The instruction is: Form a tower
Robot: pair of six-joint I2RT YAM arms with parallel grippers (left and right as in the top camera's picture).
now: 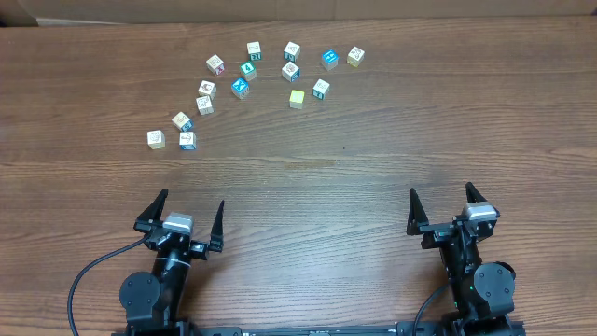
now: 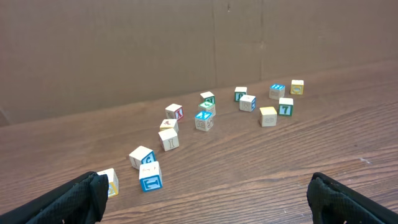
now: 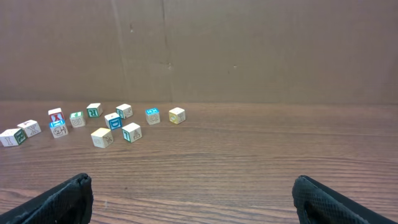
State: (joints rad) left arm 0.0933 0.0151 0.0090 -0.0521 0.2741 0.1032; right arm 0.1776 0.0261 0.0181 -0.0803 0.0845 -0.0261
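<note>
We see no tower anywhere on the bench (image 1: 373,159) yet. Every one of the picture cubes (image 1: 247,68) lies singly on the wood, none resting on another as far as the overhead view shows. They form a loose arc across the far left and far middle of the bench. The arc runs from a white-faced cube (image 1: 156,139) at its near-left end to a pale cube (image 1: 355,55) at its far-right end. A yellow-green cube (image 1: 297,97) sits alone on the near side of the arc, with a blue cube (image 1: 329,59) farther back and to its right.

We judge the task as not begun: no cube is lifted or placed, and the whole stacking is left to do.

The left pincer (image 1: 192,199) rests at the near-left edge with its jaws spread wide and nothing between them. The right pincer (image 1: 441,189) rests at the near-right edge, equally wide apart and empty. Both are well apart from the cubes.

The cube faces carry small coloured pictures and what look like single letters or figures. From the left wrist view the nearest blue-edged cube (image 2: 150,182) shows a blue mark, but we cannot read it with any certainty. We find no brand or label.
</note>
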